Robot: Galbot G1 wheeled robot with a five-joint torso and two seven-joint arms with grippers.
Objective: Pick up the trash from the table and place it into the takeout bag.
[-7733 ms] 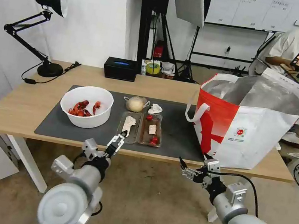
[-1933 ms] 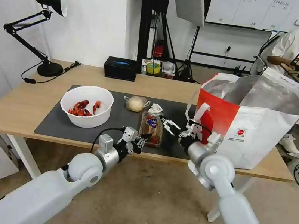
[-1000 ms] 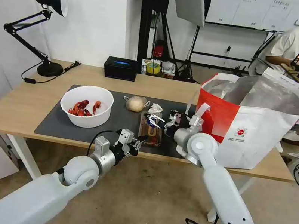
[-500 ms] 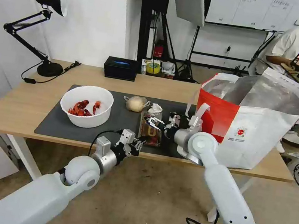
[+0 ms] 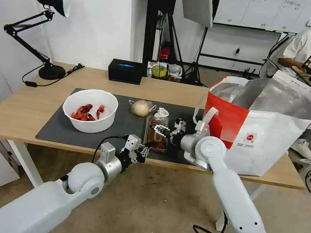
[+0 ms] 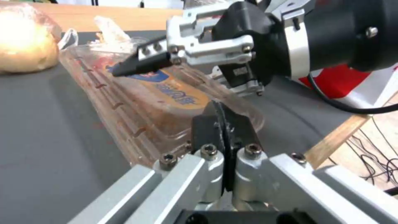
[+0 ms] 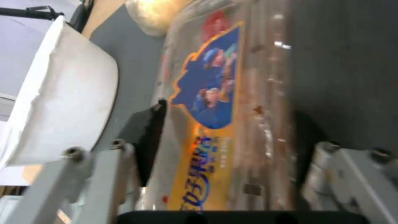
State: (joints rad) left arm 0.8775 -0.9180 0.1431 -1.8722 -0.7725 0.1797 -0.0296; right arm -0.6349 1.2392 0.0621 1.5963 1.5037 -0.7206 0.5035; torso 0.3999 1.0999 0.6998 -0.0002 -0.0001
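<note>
Right gripper (image 5: 158, 128) open astride the folded clear tray (image 5: 156, 133) (left gripper (image 6: 224, 124) pinching its near edge).

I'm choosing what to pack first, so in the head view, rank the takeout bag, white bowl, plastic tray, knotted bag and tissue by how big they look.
1. Takeout bag
2. White bowl
3. Plastic tray, partly covered by the right claw
4. Knotted bag
5. Tissue

All sit at similar depth on the mat, so the order looks reliable.

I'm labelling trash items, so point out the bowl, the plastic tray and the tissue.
bowl (image 5: 90, 111), head view, on its white front wall.
plastic tray (image 7: 232, 102), right wrist view, on its lid's blue label.
tissue (image 5: 161, 113), head view, on its crumpled middle.
</note>
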